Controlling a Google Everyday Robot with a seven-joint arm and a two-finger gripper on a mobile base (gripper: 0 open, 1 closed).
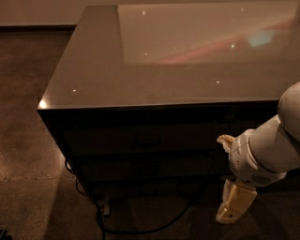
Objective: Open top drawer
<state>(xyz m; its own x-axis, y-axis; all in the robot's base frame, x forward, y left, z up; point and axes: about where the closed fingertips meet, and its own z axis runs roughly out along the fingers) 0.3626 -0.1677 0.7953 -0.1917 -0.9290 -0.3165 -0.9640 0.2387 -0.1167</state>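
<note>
- The cabinet (93, 79) fills the view from 12 o'clock to the centre. Its glossy dark top carries small points of light and a paler reflected rectangle with a reddish streak.
- A speckled brown floor (28, 154) lies at 9 o'clock and along the bottom. A strip of pale wall (37, 11) shows at 11 o'clock.
- The top drawer (145, 131) sits just under the cabinet top, near the centre of the view. It is flush with the cabinet front, and its small handle (146, 139) is at its middle.
- A lower drawer front (140, 169) lies directly beneath it in deep shadow.
- The white arm (267, 150) enters from 3 o'clock, its rounded wrist in front of the cabinet's right end.
- The gripper (234, 206) hangs at 4 o'clock, tilted down towards 7 o'clock, level with the drawers and well apart from the handle. It is fully open, and it touches nothing visible.
- A dark cable (140, 230) curves over the floor at 6 o'clock, under the cabinet.
- Nothing stands between the gripper and the drawer front.
</note>
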